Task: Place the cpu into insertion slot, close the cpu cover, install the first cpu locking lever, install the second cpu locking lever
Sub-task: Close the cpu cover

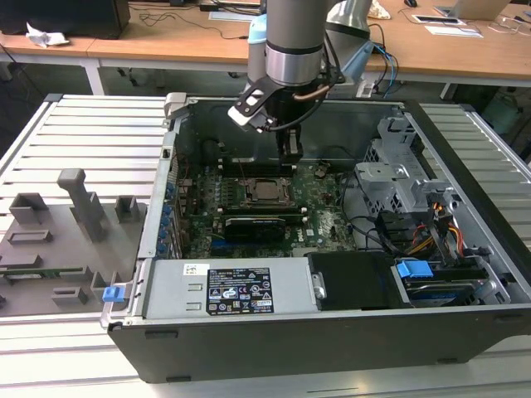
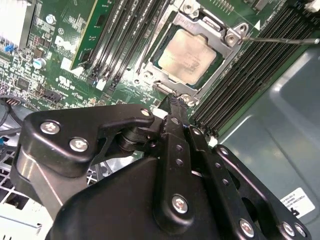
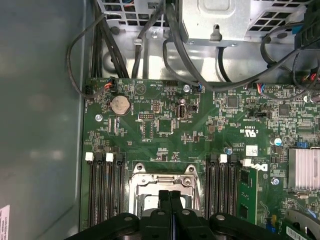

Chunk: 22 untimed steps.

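- Grey plastic fixtures [image 1: 79, 211] stand on the slatted metal table [image 1: 91, 124] at the exterior view's left, just beside the open computer case [image 1: 158, 224].
- Inside the case the green motherboard [image 1: 319, 207] lies flat, with the long black graphics card [image 1: 257, 224] across it, on the side towards the power supply [image 1: 236, 290].
- The cpu [image 2: 189, 52] is a flat square chip with a dull, pale silver-grey top. It sits in the insertion slot [image 2: 150, 75] near the board's middle.
- The cpu cover [image 2: 218, 67], a thin silver frame, lies flat around the chip, whose top shows through the square window.
- A thin metal locking lever [image 2: 280, 39] runs out from the cover's corner over the black memory slots [image 2: 250, 75].
- The claw [image 1: 290, 149] hangs from the arm just above the slot's edge. In both wrist views its black fingers [image 3: 163, 200] are pressed together with nothing between them. Whether they touch the frame I cannot tell.
- A silver drive cage [image 1: 398, 174] and bundled cables [image 1: 440, 236] sit at the exterior view's right.
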Available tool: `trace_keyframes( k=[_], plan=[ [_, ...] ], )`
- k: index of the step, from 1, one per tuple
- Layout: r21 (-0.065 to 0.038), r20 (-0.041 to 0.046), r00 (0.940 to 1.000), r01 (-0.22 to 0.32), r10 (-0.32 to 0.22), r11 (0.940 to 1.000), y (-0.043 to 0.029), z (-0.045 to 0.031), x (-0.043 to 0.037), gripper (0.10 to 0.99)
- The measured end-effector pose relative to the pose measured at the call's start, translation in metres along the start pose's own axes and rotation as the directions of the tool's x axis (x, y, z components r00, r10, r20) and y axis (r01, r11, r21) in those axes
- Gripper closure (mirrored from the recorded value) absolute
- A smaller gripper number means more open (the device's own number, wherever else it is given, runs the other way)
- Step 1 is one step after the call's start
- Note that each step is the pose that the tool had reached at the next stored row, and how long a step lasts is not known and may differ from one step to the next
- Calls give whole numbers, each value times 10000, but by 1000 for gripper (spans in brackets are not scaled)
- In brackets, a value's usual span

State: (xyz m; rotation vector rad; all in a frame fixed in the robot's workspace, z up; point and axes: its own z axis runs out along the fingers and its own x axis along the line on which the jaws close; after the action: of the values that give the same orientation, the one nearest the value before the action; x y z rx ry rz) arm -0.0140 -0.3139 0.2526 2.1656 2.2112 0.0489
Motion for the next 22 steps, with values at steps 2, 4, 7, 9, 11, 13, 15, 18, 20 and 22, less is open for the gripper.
trace_keyframes(
  k=[2, 4, 7, 9, 11, 13, 15, 18, 20, 22],
  plan=[
    [0, 0, 10000, -1, 1, 10000, -14, 1, 0, 980],
    [0, 0, 10000, 0, 0, 10000, -27, 2, 1, 980],
    [-1, -1, 10000, -1, 1, 10000, -36, 14, 1, 980],
    [-1, -1, 10000, -1, 1, 10000, -54, 34, 2, 980],
    [-6, 1, 10000, 1, -1, 10000, -96, 60, 3, 980],
    [-6, 0, 10000, -1, 1, 10000, -166, 97, 5, 980],
    [-5, 0, 10000, 1, -1, 10000, -215, 126, 6, 980],
    [-6, 0, 10000, -1, 1, 10000, -246, 178, 7, 980],
    [-6, 1, 10000, 0, 0, 10000, -264, 193, 7, 980],
    [-5, 1, 10000, 0, 0, 10000, -280, 201, 7, 980]
  ],
)
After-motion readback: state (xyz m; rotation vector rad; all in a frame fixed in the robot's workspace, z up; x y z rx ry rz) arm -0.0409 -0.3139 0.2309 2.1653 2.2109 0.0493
